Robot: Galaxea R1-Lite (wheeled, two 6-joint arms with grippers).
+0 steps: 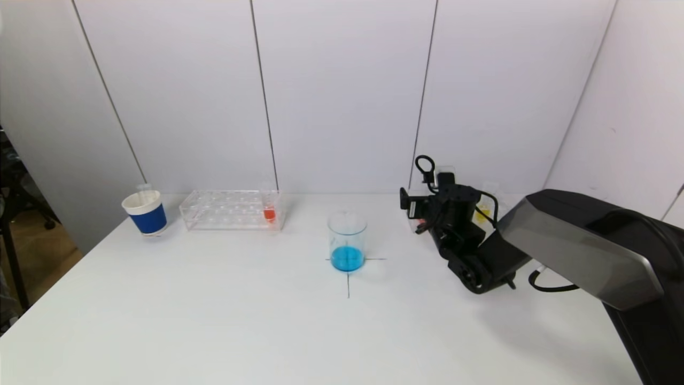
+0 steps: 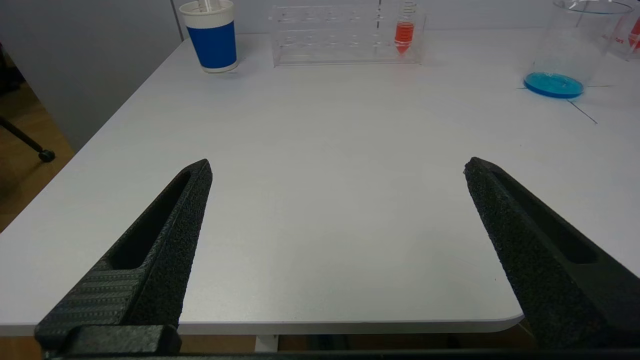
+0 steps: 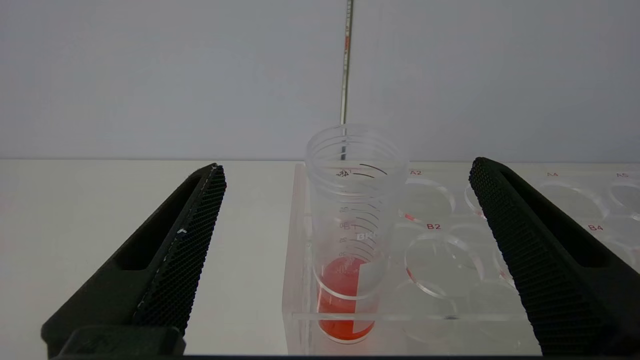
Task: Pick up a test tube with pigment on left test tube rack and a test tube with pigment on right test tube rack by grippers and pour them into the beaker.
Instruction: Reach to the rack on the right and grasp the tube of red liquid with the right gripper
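Note:
The glass beaker (image 1: 347, 240) holds blue liquid and stands on a cross mark at mid table; it also shows in the left wrist view (image 2: 565, 55). The left clear rack (image 1: 230, 209) holds one tube with red pigment (image 1: 269, 211) at its right end. My right gripper (image 3: 347, 167) is open, its fingers on either side of, and apart from, a tube with red pigment (image 3: 345, 235) standing in the corner hole of the right clear rack (image 3: 450, 280). In the head view the right gripper (image 1: 419, 219) hides most of that rack. My left gripper (image 2: 337, 167) is open and empty above the table's near edge.
A blue and white paper cup (image 1: 145, 213) stands left of the left rack. Something yellow (image 1: 483, 209) shows behind the right arm's wrist. The white wall stands close behind the racks. The table's left edge drops to the floor (image 2: 30, 150).

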